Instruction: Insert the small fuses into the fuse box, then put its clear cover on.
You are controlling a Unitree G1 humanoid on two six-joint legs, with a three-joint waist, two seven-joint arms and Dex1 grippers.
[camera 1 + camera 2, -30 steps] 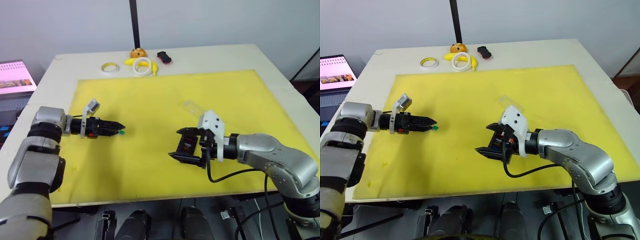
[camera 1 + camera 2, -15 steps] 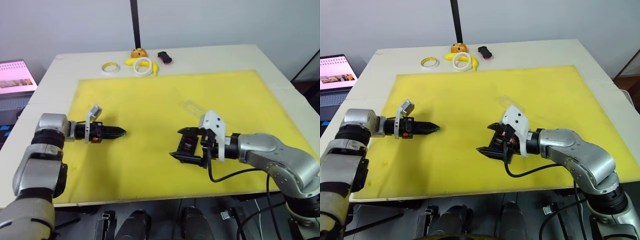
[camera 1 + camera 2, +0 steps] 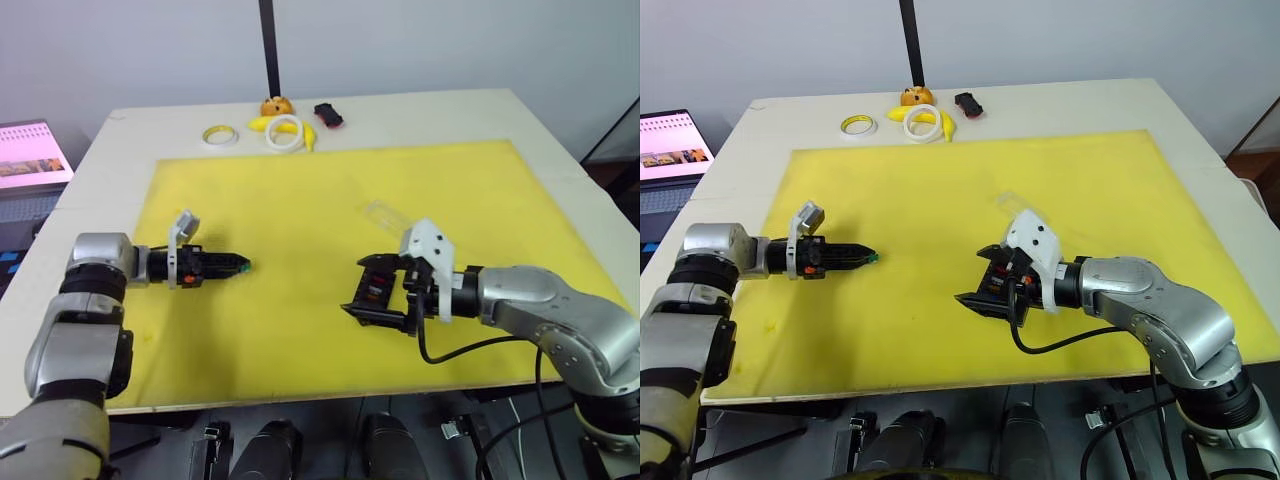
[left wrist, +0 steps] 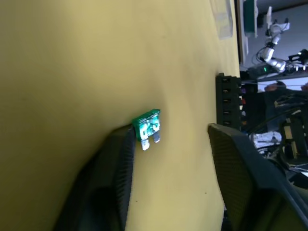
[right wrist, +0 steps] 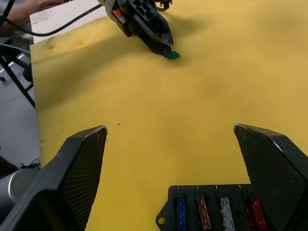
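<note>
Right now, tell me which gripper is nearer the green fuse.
Left. The left gripper has the green fuse at one fingertip; the right gripper sits well across the mat by the fuse box.

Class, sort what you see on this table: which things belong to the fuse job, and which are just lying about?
Belong to the job:
green fuse
fuse box, with blue, orange, grey and red fuses in it
clear cover

Lying about:
tape rings
banana
black-and-red object
laptop
</note>
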